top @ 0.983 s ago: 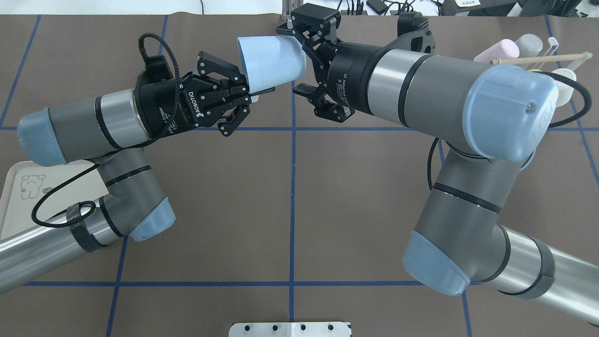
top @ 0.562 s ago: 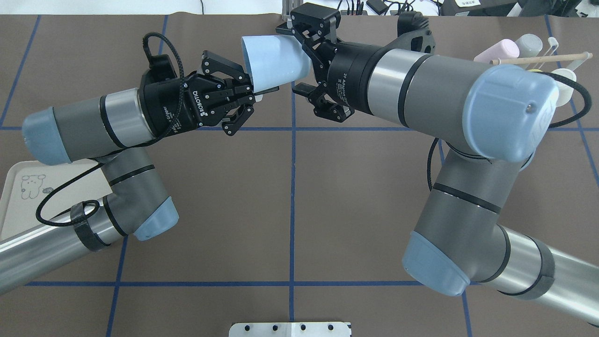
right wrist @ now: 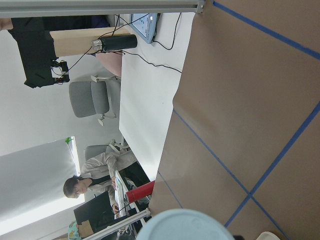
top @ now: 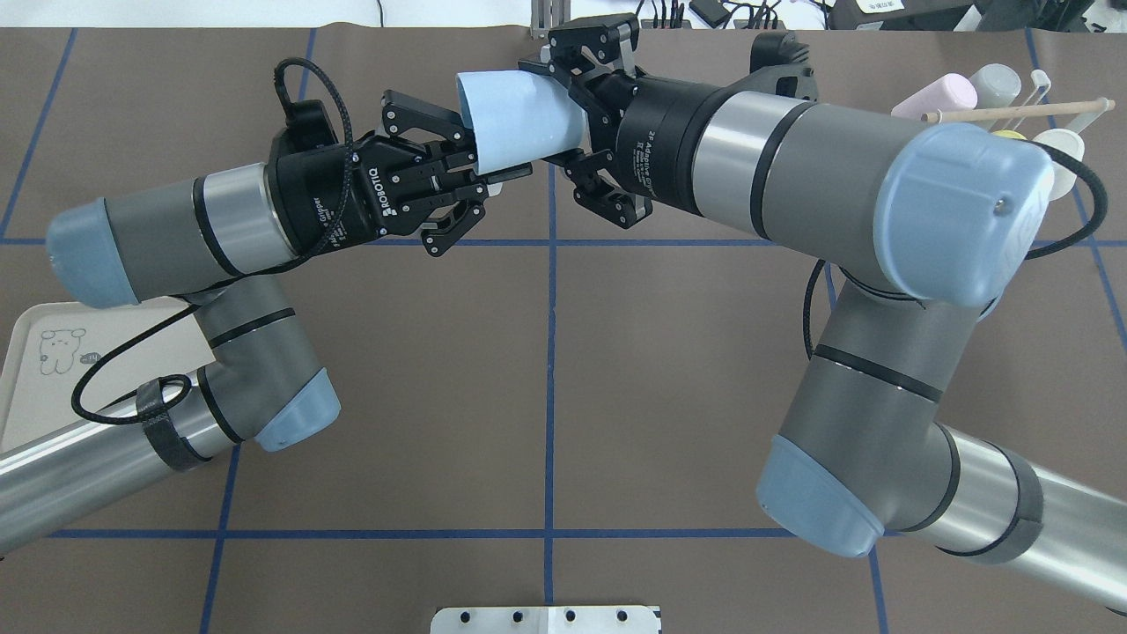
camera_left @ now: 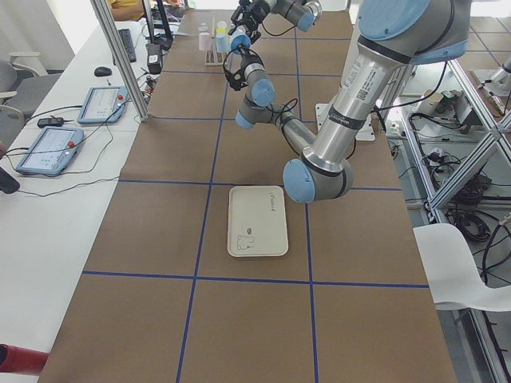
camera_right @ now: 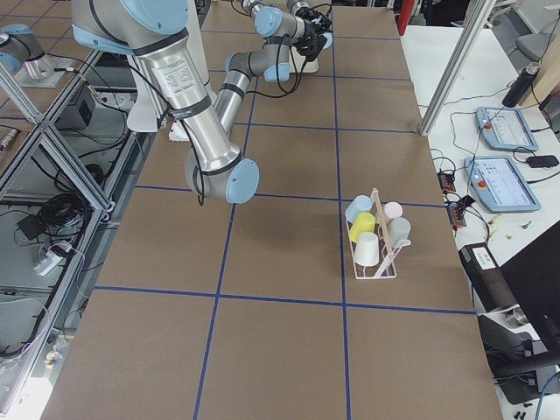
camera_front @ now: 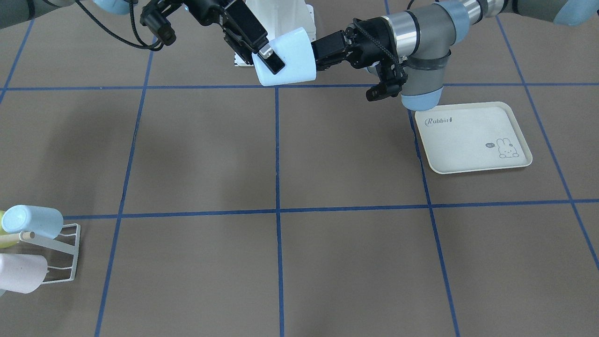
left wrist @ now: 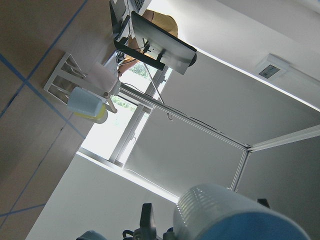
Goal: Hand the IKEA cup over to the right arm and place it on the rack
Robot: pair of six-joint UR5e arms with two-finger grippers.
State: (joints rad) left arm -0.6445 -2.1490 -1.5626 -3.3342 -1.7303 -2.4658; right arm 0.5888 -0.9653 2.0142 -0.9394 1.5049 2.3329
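Now the pale blue IKEA cup (top: 515,119) hangs on its side in the air above the far middle of the counter (top: 546,370), at the upper centre of the overhead view, caught between both arms. The left gripper (top: 489,173) has its fingers starting to open at the lower part of the cup's open rim, where they were pinched shut a second ago. That arm has pushed rightward since then, so its wrist and the cup's rim both sit a little nearer the frame's middle. The right gripper (top: 550,113) straddles the cup's closed end, and the change is plainest there. A second ago its fingers stood wide, the lower one clearly off the cup's wall. They have since drawn in, the upper finger lying along the cup's top edge and the lower one right at its underside. In the front-facing view one of its pads (camera_front: 271,62) lies flat on the cup's near side, so the fingers look closed onto the cup, though the far pad is hidden behind it. The rack (camera_front: 63,252) stands well apart at the lower left of that view, carrying a light blue cup (camera_front: 32,221) and a pink cup (camera_front: 21,273) beside its wooden dowel (camera_front: 18,237). The cream tray (camera_front: 463,150) lies flat at the view's right, just below the left arm's elbow in the frame.
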